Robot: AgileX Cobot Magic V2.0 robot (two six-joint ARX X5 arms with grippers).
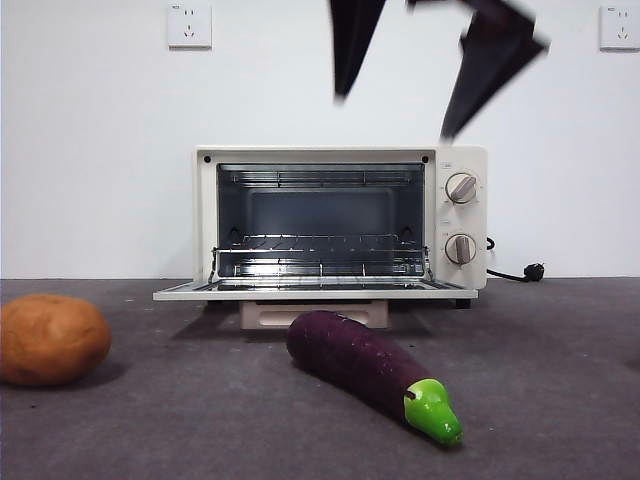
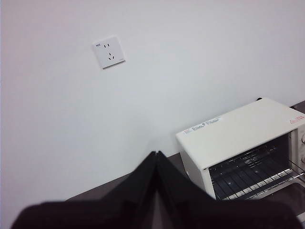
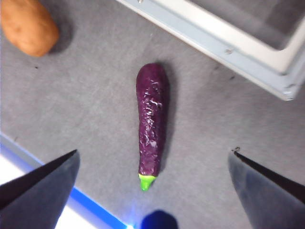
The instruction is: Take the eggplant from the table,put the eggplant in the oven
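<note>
1. The surface (image 1: 560, 400) is dark grey.
2. The oven (image 1: 340, 220) stands at the back, door down flat, wire rack bare.
3. The right hand (image 1: 420, 90) hangs high above, jaws spread wide.
4. The left hand (image 2: 156, 157) is raised, jaws pressed together.
5. The eggplant (image 1: 365, 365) lies just before the door.
6. A potato (image 1: 50, 338) sits well aside.

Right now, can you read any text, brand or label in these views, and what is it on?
Nothing reads clearly.
Wall socket: small mark in its corner, too small to read.
Oven: sticker strip on its top and a red mark at the corner, both too blurred.
Knobs: dial markings too small.
</note>
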